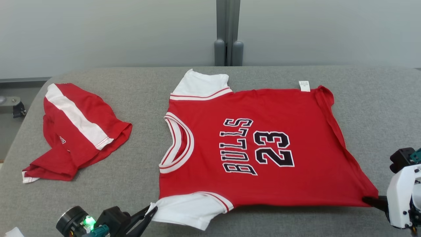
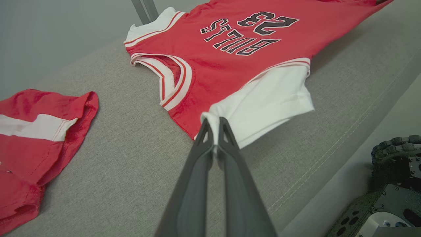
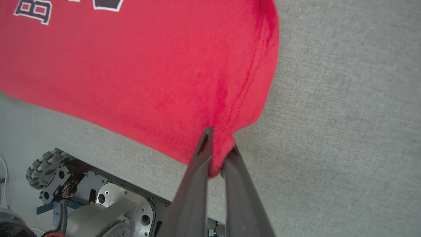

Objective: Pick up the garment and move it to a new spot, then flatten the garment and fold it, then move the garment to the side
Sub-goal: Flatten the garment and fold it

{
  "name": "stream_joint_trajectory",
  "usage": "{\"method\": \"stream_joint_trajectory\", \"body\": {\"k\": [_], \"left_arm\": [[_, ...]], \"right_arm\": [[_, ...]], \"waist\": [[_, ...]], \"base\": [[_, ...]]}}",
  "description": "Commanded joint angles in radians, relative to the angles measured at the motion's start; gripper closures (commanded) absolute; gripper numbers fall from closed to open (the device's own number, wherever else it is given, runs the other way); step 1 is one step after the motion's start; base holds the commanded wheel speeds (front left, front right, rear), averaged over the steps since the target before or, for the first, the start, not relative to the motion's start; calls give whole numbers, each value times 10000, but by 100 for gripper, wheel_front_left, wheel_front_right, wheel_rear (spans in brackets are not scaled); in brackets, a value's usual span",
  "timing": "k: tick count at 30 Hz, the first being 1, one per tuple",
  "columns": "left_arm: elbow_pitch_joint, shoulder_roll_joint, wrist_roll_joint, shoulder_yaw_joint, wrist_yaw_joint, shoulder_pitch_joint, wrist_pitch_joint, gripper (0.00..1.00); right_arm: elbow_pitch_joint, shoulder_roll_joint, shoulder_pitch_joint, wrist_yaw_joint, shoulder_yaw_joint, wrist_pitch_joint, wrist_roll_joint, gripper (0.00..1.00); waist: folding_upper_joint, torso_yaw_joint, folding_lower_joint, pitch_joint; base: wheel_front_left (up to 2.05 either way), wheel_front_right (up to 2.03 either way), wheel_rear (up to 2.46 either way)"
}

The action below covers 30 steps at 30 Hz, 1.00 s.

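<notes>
Head view: the Bulls jersey (image 1: 250, 148) lies spread face-up on the grey table (image 1: 131, 82), so you look to be in the flattening step. Next, draw both near corners taut and even.

Left wrist view: your left gripper (image 2: 213, 124), low and nearly level, is clamped on the white sleeve (image 2: 269, 105).

Right wrist view: your right gripper (image 3: 219, 141) pinches the red hem corner (image 3: 236, 125).
</notes>
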Motion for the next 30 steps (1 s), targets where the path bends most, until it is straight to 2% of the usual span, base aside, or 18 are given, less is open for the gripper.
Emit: {"method": "stream_joint_trajectory", "body": {"k": [1,6,13,17,23,30], "left_arm": [[-273,205,-137,66,129,194,100,100],[-1043,585,-252,221,437,490,408,100],[-1264,551,13,443,578,-252,498,100],[-1137,444,268,400,458,-802,629,100],[-597,254,585,158,16,-1947,745,100],[314,-12,807,-176,-248,-3007,687,100]], "right_arm": [[-216,-262,187,-19,6,270,254,100],[-966,-836,371,-18,-125,784,708,100],[-958,-650,-216,-18,-296,1151,309,100],[-736,-384,-811,-18,-458,1576,2,100],[-219,35,-1671,-18,-751,2245,-352,100],[574,599,-2467,-18,-1149,2540,-884,100]], "waist": [[-1,-50,1,-83],[-1,-104,1,0],[-1,-197,1,387],[-1,-237,1,729],[-1,-272,1,1338],[-1,-357,1,1994]], "base": [[0,0,0],[0,0,0],[0,0,0],[0,0,0],[0,0,0],[0,0,0]]}}
